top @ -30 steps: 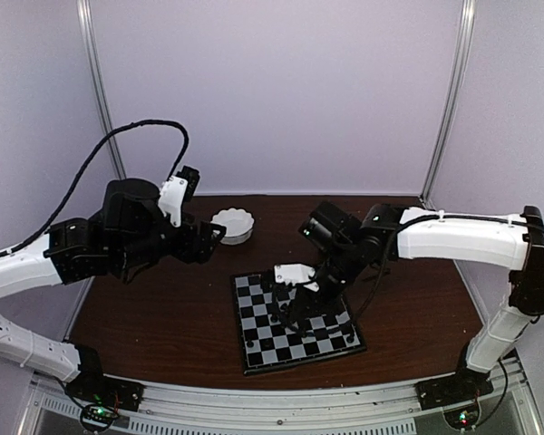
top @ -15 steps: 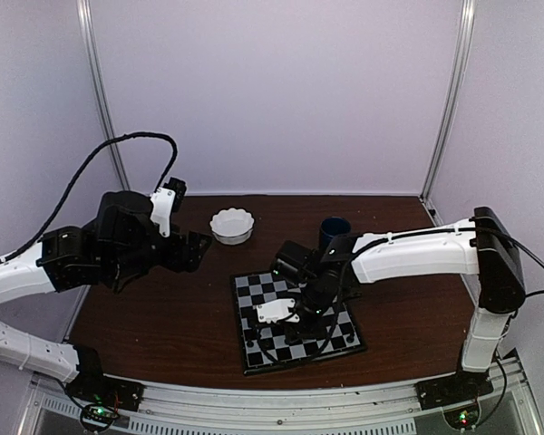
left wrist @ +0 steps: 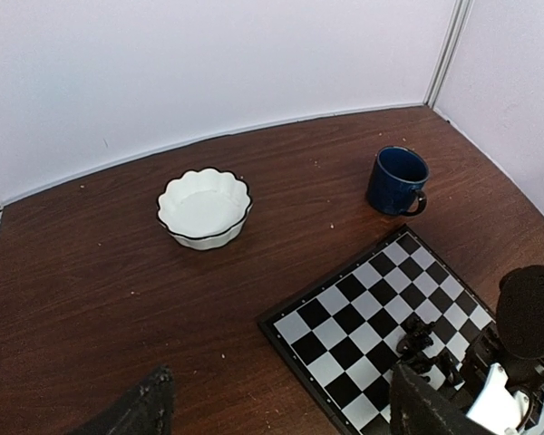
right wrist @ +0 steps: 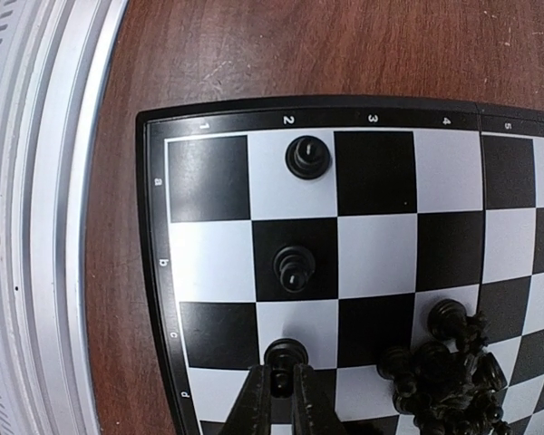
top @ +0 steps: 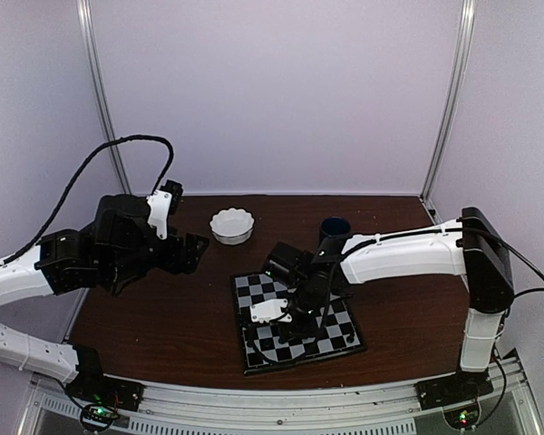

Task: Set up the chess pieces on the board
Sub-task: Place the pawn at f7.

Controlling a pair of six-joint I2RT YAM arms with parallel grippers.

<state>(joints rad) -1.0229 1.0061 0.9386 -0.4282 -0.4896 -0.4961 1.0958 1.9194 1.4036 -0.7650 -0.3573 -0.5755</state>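
The right jaws pinch a black piece on the board, in line with two others; the left jaws gape empty. Centre it, then open gently and lift straight.

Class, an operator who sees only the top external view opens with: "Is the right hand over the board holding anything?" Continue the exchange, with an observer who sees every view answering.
Observer: Yes. The right wrist view shows the right hand shut on one chess piece, in the column marked 2 near the edge of the board.
Operator: Is anything already standing in that column?
Observer: Two, each alone on its square: a piece on white and a piece on black.
Operator: Where are the remaining ones?
Observer: Tumbled together in a heap on the board, a couple of columns to the side of the hand.
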